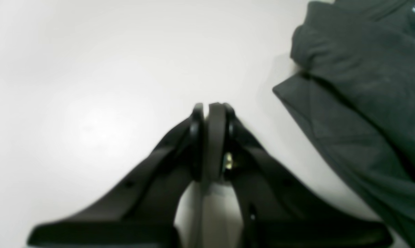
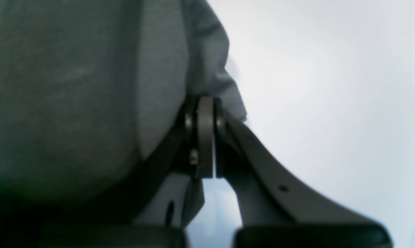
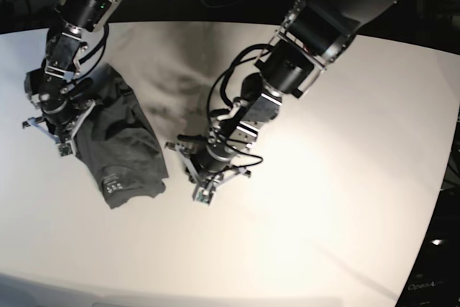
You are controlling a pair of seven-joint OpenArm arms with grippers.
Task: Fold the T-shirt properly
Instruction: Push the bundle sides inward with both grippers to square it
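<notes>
Lying bunched on the left part of the white table [image 3: 323, 199] in the base view, the T-shirt [image 3: 118, 138] is seen as a dark grey, wrinkled heap with several layers folded over one another. A small white printed label [image 3: 113, 182] is shown on its near end. The cloth's left edge is met by the right gripper [image 3: 63, 136], whose arm reaches down from the upper left corner. In the right wrist view the jaws of this gripper [image 2: 206, 103] are pressed together, and grey fabric is bunched right at and behind the tips; whether a fold is actually pinched between them cannot be told, as the picture is blurred there. The left gripper [image 3: 205, 190] is placed just beside the shirt's right edge, apart from it, low over bare table. In the left wrist view its jaws [image 1: 211, 106] are clenched with nothing between them, only a thin slit of light being visible, and the shirt [image 1: 365, 89] is seen off to the right with a flat hem layer lying under a thicker rolled fold. Dark surroundings and cables are visible beyond the table's far edge.
</notes>
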